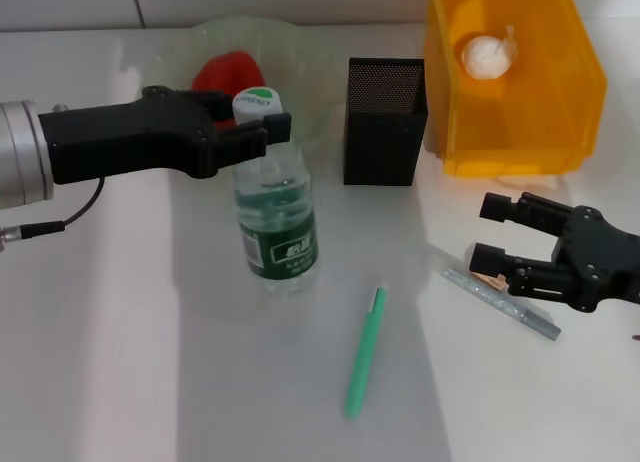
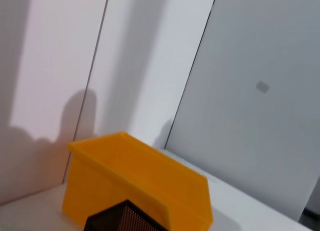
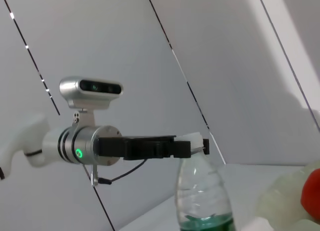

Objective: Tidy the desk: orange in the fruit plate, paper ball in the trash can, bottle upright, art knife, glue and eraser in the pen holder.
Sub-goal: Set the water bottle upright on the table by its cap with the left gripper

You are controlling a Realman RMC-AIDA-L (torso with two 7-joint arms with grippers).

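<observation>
The left gripper [image 1: 262,129] reaches in level from the left edge of the head view, its arm stretched out horizontally over the counter [image 1: 120,362]. Its jaws are clamped on the neck of the bottle [image 1: 277,227], just under the white cap; the bottle is held tilted, its base toward the front. Behind the gripper sits the fruit plate [image 1: 300,52], with the orange [image 1: 225,72] lying in it. To the right of the bottle stands the pen holder [image 1: 385,122], and just beside that the trash can [image 1: 515,82], with the paper ball [image 1: 487,55] inside it. In front, a green pen-shaped tool [image 1: 364,352] lies flat on the counter, apart from the bottle. Farther right, a grey stick [image 1: 505,304] lies slanted, with a small tan piece, apparently the eraser [image 1: 492,278], against it. The right gripper [image 1: 495,234] hangs low over these, jaws spread apart and holding nothing.
</observation>
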